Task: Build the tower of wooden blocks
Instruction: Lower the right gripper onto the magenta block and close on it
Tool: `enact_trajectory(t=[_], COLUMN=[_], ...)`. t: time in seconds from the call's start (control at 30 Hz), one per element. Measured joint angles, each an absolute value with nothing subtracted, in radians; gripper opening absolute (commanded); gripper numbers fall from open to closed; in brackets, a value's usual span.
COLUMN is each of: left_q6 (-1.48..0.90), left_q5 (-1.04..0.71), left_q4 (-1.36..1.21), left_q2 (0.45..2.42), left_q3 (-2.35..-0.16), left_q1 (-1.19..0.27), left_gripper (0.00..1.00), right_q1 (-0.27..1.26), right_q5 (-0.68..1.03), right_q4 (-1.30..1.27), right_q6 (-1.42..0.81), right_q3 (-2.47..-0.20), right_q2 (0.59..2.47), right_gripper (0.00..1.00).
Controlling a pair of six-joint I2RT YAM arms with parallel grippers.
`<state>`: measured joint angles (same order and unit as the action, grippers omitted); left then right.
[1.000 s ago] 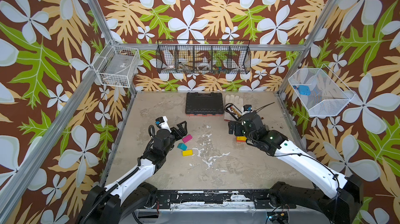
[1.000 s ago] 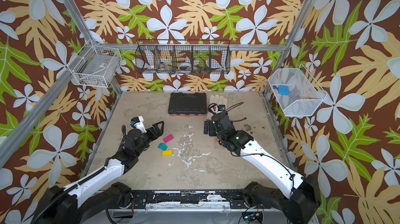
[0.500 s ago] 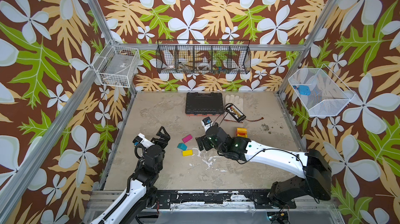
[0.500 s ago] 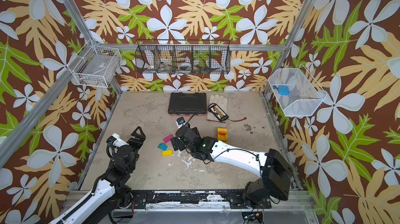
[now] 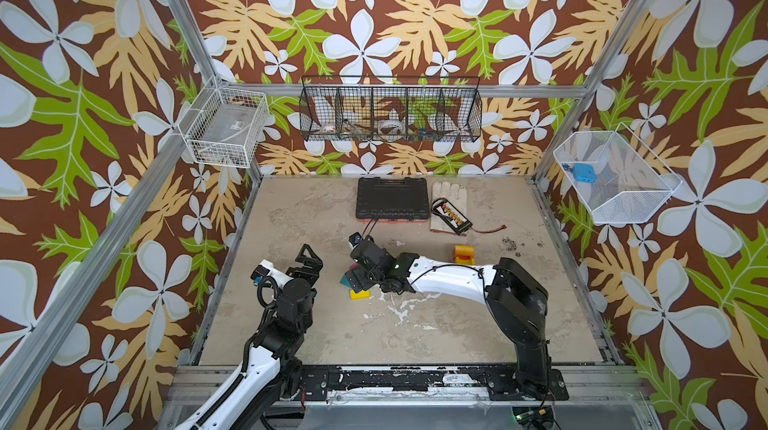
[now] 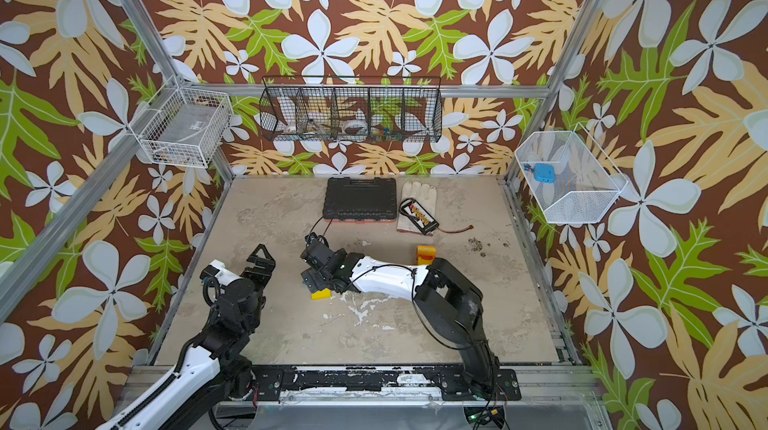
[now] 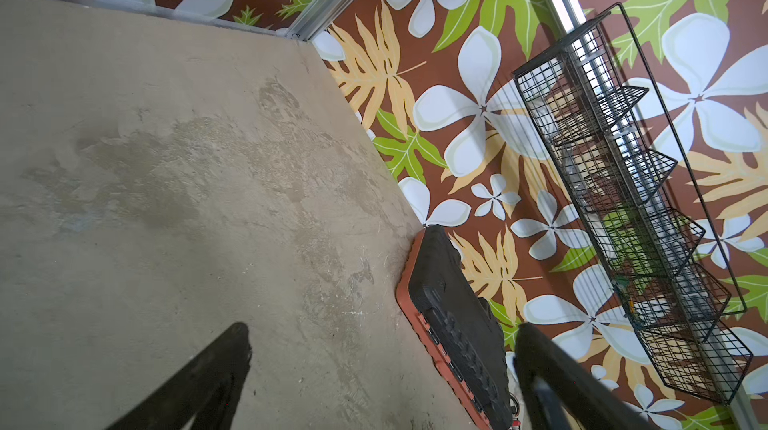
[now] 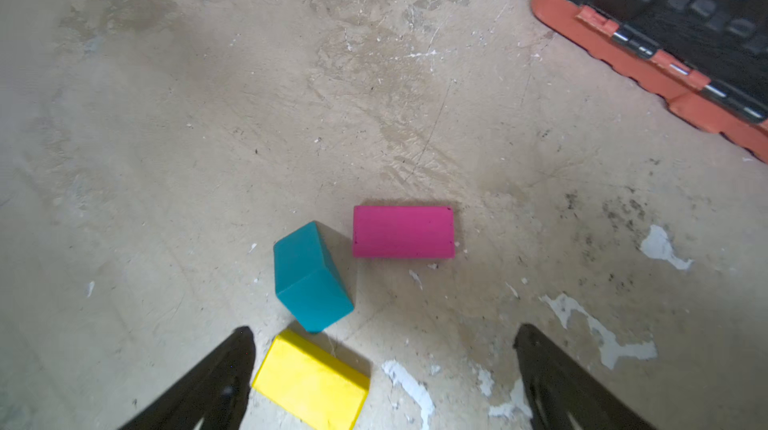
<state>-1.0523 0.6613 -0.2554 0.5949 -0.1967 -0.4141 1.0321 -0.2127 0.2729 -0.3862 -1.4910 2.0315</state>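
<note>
Bench [image 8: 166, 137]: mottled tan, scuffed, flecked with white paint.
Magenta block [image 8: 403, 232]: rectangular brick, matte paint, lying flat.
Teal block [image 8: 311, 276]: chunky piece with slanted faces, smooth and matte, just beside the magenta block and askew to it.
Yellow block [image 8: 311, 378]: plain brick, glossy top, one corner meeting the teal block's lowest corner; touching or not, I cannot tell.
Orange block [image 5: 464, 252]: small and boxy, well apart from the other three, toward the right of the bench in both top views.
Tool case [image 5: 392, 198]: black ribbed plastic with an orange-red rim, at the back edge.
Right fingers [image 8: 216, 386]: black, tapered, spread wide and grasping nothing — low over the three blocks, the yellow block just beside one finger.
Left fingers [image 7: 203, 382]: spread wide, empty, tilted up over the bench left of the blocks.
Cluster: left of the bench's middle, mostly hidden under the right wrist in the top views.
</note>
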Motion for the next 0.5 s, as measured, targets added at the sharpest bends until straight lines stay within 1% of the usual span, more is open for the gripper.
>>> enact_trajectory(t=[0.1, 0.2, 0.33, 0.5], left_q6=[-1.055, -1.056, -1.063, -1.063], left_q5=[0.661, 0.661, 0.661, 0.661], left_q4=[-0.252, -0.252, -0.252, -0.252], left_q2=[0.596, 0.596, 0.598, 0.603], left_q3=[-0.197, -0.197, -0.197, -0.197], left_q1=[-0.414, -0.414, -0.413, -0.413], left_gripper=[1.0, 1.0, 1.0, 1.0], right_q1=[1.016, 0.991, 0.965, 0.968], right_q5=[-0.218, -0.216, -0.217, -0.208], right_q4=[0.308, 0.342, 0.39, 0.421], right_q6=[-0.394, -0.414, -0.42, -0.429], right_q3=[-1.57, -1.64, -1.711, -1.771], right_q2=[2.096, 2.154, 2.224, 2.286], right_gripper=[0.87, 0.83, 0.82, 0.82])
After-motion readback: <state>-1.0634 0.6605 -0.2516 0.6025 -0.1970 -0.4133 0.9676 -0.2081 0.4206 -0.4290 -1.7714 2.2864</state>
